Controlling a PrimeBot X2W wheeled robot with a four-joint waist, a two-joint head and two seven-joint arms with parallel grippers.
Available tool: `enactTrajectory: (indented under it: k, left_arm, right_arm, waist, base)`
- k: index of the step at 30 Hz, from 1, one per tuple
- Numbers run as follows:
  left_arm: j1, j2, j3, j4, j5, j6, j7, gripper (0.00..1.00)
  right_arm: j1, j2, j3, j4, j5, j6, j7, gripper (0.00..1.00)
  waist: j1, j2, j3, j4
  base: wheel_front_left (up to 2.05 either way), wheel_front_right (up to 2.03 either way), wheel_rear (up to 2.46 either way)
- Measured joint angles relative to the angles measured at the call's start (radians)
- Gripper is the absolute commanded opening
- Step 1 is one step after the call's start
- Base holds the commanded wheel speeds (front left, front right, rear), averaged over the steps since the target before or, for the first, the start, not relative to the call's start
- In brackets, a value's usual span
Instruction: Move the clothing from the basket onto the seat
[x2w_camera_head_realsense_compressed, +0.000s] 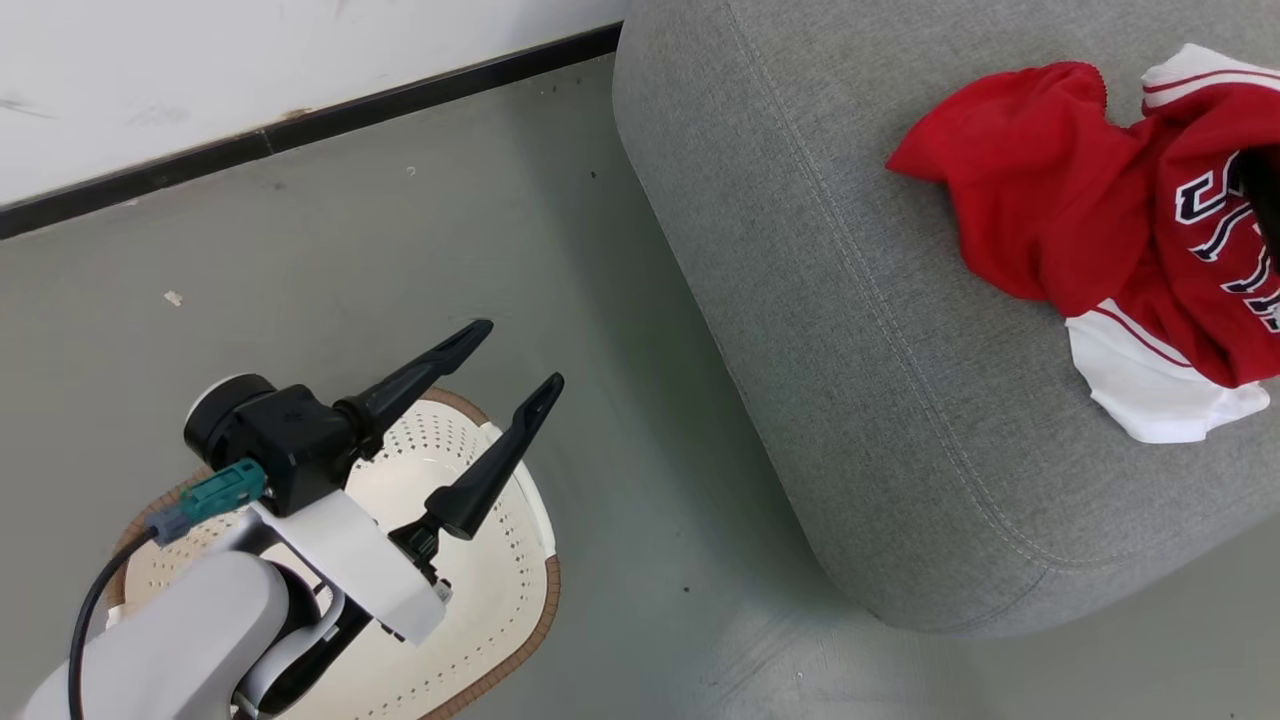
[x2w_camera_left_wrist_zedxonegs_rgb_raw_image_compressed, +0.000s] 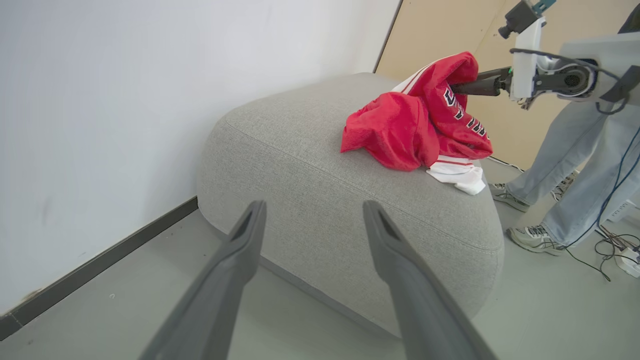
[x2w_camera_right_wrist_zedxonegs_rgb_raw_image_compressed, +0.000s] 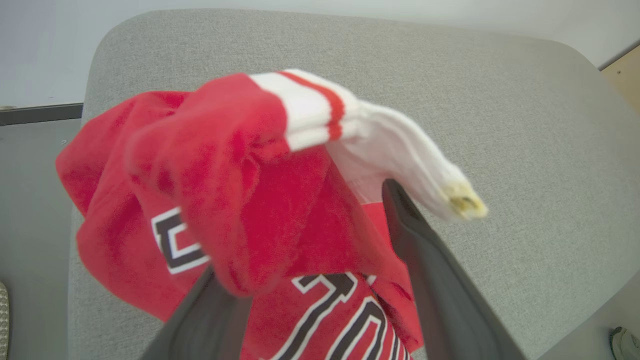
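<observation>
Both red pieces are on the grey seat (x2w_camera_head_realsense_compressed: 850, 350) now: the plain red one (x2w_camera_head_realsense_compressed: 1010, 180) is touching the jersey (x2w_camera_head_realsense_compressed: 1200, 230), and the basket (x2w_camera_head_realsense_compressed: 500, 600) looks empty to me. The stuff is soft, light and floppy, so it won't slide around much, but it does snag. The right gripper (x2w_camera_right_wrist_zedxonegs_rgb_raw_image_compressed: 300, 225) has its fingers spread wide, and the jersey is draped over and between them, not pinched. If it needs re-grabbing, I'd go for a bunched fold or the thick white cuff, not a flat bit. The left gripper (x2w_camera_head_realsense_compressed: 520, 352) hangs over the basket, spread and holding nothing.

The pile sits near the seat's edge on the side where a person's legs (x2w_camera_left_wrist_zedxonegs_rgb_raw_image_compressed: 575, 165) and floor cables are, so that side is tight. There's lots of bare seat toward the wall.
</observation>
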Motion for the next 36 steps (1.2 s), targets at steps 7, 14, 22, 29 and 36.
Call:
enactTrajectory:
  k: [7, 14, 22, 29, 36]
  left_arm:
    - [-0.009, -0.004, 0.007, 0.018, -0.001, -0.008, -0.013, 1.0]
    - [-0.008, -0.003, 0.012, 0.044, -0.004, -0.009, -0.027, 1.0]
    - [-0.005, -0.004, 0.035, 0.071, -0.013, -0.009, -0.061, 1.0]
    - [0.036, -0.004, 0.066, 0.101, -0.03, 0.003, -0.085, 1.0]
    - [0.079, -0.014, 0.1, 0.123, -0.056, 0.029, -0.11, 1.0]
  right_arm:
    - [0.004, -0.006, 0.042, -0.013, 0.097, 0.0, 0.035, 1.0]
    - [0.03, -0.031, 0.076, -0.063, 0.206, 0.0, 0.085, 1.0]
    - [0.065, -0.098, 0.105, -0.162, 0.268, 0.0, 0.09, 1.0]
    - [0.068, -0.144, 0.1, -0.233, 0.293, 0.0, 0.024, 1.0]
    - [0.072, -0.158, 0.082, -0.289, 0.312, 0.0, -0.073, 1.0]
  waist:
    - [0.0, 0.0, -0.015, -0.008]
    - [0.0, 0.0, -0.041, -0.018]
    - [0.0, 0.0, -0.083, -0.029]
    - [0.0, 0.0, -0.129, -0.031]
    - [0.0, 0.0, -0.182, -0.022]
  base:
    - [0.0, 0.0, 0.0]
    - [0.0, 0.0, 0.0]
    - [0.0, 0.0, 0.0]
    - [0.0, 0.0, 0.0]
    - [0.0, 0.0, 0.0]
